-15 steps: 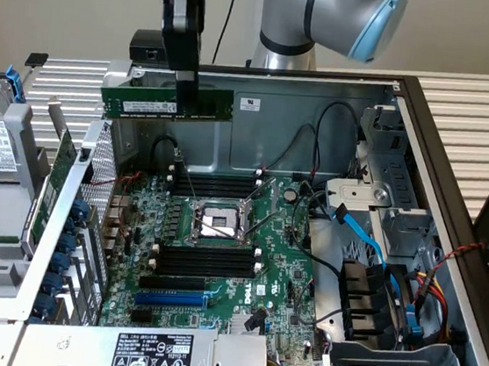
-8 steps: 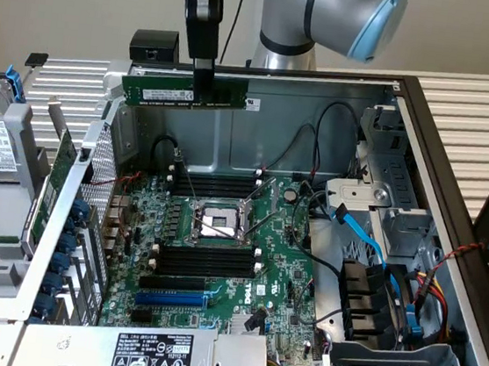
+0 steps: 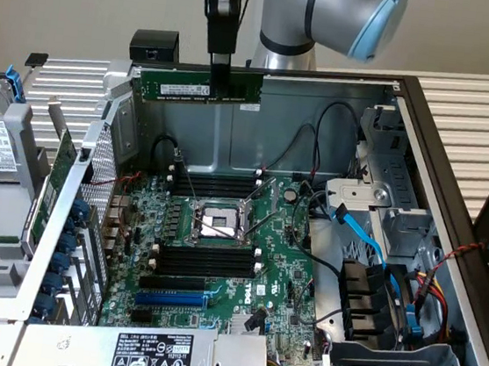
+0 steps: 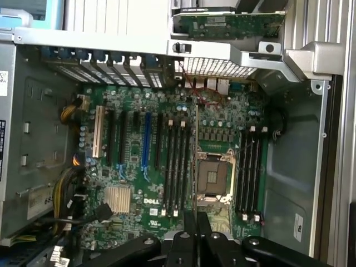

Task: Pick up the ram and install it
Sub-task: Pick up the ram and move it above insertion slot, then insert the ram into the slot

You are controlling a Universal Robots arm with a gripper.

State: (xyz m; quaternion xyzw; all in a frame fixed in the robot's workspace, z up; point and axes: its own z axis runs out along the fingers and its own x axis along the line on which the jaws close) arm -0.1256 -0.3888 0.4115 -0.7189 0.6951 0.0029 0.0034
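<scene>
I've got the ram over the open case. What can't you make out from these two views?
- Ram label text: exterior view, too small to read, and the jaws cover part of the stick.
- End latches of the memory slots, open or closed: too small in both views.
- One edge of the motherboard: wrist view, hidden behind the dark jaws.
- Ram's height above the slots: neither view settles it.

Exterior view high beside the open computer case (image 3: 232, 137), angled down into it, wrist view straight down from above, both sharing motherboard (image 3: 279, 266) and CPU socket (image 3: 215, 224).
</scene>
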